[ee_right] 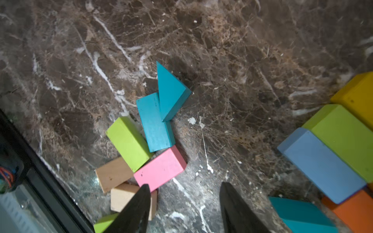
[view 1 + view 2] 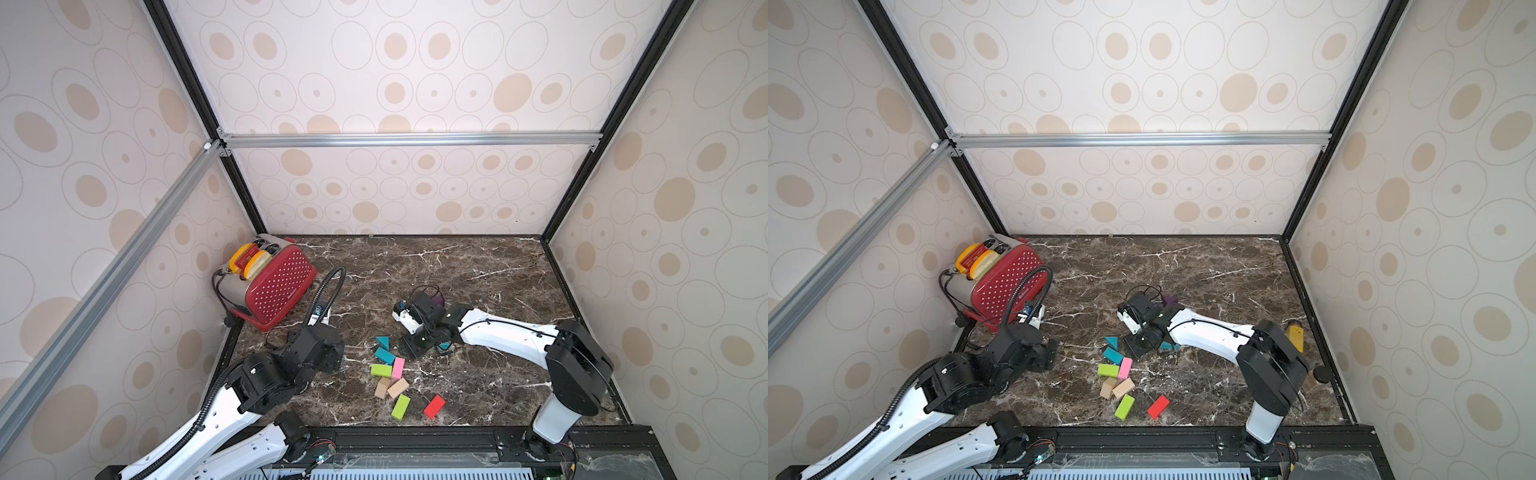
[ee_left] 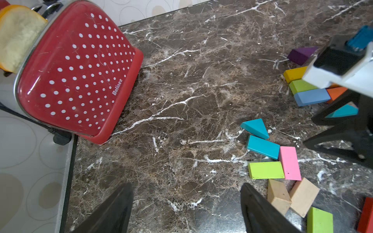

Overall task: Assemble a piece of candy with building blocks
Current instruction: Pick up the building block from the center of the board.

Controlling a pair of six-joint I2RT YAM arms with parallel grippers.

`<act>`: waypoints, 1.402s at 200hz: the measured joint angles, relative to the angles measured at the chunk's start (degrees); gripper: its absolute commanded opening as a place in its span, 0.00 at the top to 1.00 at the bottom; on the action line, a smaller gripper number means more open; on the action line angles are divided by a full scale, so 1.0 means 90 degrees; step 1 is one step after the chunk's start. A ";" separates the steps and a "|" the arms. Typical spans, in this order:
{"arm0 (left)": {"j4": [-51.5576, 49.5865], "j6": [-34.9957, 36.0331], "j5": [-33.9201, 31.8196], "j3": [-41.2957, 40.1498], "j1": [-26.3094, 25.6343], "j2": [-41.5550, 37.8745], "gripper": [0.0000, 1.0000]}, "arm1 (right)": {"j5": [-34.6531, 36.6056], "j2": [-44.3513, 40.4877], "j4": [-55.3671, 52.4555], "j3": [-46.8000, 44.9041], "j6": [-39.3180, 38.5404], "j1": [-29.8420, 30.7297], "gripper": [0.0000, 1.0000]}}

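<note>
Loose building blocks lie near the front middle of the marble table: a teal wedge (image 2: pixel 382 342), teal brick (image 2: pixel 385 356), pink brick (image 1: pixel 161 168), green brick (image 3: pixel 265 170), two tan bricks (image 2: pixel 398 387), another green brick (image 2: pixel 400 406) and a red brick (image 2: pixel 434 406). A tight row of yellow (image 1: pixel 357 96), green (image 1: pixel 343 133), blue (image 1: pixel 321 163) and orange (image 1: pixel 355 211) bricks lies under my right arm, with a teal wedge (image 3: pixel 343 112) and purple wedge (image 3: pixel 301 55) beside it. My right gripper (image 1: pixel 184 184) is open over bare table between the two groups. My left gripper (image 3: pixel 186 185) is open and empty, left of the loose blocks.
A red perforated toaster (image 2: pixel 278 286) with toast stands at the back left, its cord trailing by the wall. A yellow bottle (image 2: pixel 1296 336) and a dark-lidded jar (image 2: pixel 1320 376) stand by the right wall. Enclosure walls close three sides.
</note>
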 measured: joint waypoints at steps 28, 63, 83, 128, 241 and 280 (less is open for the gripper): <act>0.0002 -0.0002 -0.0049 0.0000 0.0002 -0.0119 0.15 | 0.0245 0.0396 -0.0092 0.0250 0.0903 0.0236 0.38; 0.0005 0.0000 -0.0046 -0.0002 0.0002 -0.0226 0.15 | 0.0442 0.0772 -0.0151 0.0432 0.1634 0.0418 0.39; 0.0005 0.0000 -0.0046 0.0000 0.0002 -0.0233 0.15 | 0.0481 0.0891 -0.0243 0.0449 0.1919 0.0493 0.39; 0.0027 0.0005 0.0080 -0.0002 0.0005 -0.0396 0.15 | 0.0568 0.1141 -0.0379 0.0474 0.2234 0.0658 0.39; 0.0036 0.0044 0.0364 -0.0002 0.0005 -0.0410 0.15 | 0.0906 0.1411 -0.0848 0.0865 0.2195 0.0891 0.37; 0.0036 0.0046 0.0413 -0.0002 0.0005 -0.0406 0.15 | 0.0991 0.1321 -0.0852 0.0716 0.2283 0.0930 0.53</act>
